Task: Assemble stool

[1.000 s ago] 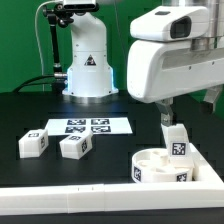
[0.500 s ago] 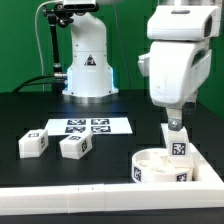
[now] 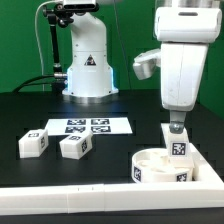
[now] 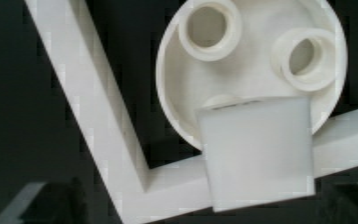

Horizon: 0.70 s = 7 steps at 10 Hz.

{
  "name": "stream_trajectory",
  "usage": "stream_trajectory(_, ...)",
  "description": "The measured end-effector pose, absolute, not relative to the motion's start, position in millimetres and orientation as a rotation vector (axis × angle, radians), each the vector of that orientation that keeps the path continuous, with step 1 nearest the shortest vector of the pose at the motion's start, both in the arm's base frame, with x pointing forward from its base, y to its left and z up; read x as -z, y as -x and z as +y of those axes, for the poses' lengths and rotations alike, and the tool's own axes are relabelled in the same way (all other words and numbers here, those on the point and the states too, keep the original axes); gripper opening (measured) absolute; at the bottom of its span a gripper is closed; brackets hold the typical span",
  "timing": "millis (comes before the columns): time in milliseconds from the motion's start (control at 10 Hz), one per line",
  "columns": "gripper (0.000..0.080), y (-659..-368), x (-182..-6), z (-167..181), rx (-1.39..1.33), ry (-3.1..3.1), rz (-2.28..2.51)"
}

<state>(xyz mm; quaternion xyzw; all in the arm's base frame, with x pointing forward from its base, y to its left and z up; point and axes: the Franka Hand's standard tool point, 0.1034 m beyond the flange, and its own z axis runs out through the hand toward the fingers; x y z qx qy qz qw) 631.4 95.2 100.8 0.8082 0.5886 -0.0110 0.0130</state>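
The white round stool seat (image 3: 152,166) lies upside down at the exterior view's right, against the border wall. One white tagged leg (image 3: 178,143) stands upright in a socket of the seat. My gripper (image 3: 176,124) hangs straight over that leg's top. In the wrist view the leg (image 4: 256,150) fills the middle over the seat (image 4: 247,60), whose two other round sockets show. The dark fingers (image 4: 348,150) stand off to either side of the leg, so the gripper (image 4: 202,197) looks open around it. Two loose legs (image 3: 33,143) (image 3: 75,146) lie at the left.
The marker board (image 3: 88,126) lies behind the loose legs. The long white L-shaped wall (image 3: 60,202) runs along the front edge and shows in the wrist view (image 4: 91,110) beside the seat. The arm's white base (image 3: 88,60) stands at the back.
The hand has turned about its vertical axis and shifted slightly to the exterior view's left above the standing leg. The leg's tag faces the same way; the other parts have not moved.
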Motion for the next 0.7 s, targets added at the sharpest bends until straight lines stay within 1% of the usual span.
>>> stream_trajectory(300, 0.0648, -620.1, -92.4, 96.3, 0.047, -2.503, 1.859)
stream_trajectory(700, 0.0648, -616.7, -81.2, 101.2, 0.059, -2.510, 1.862)
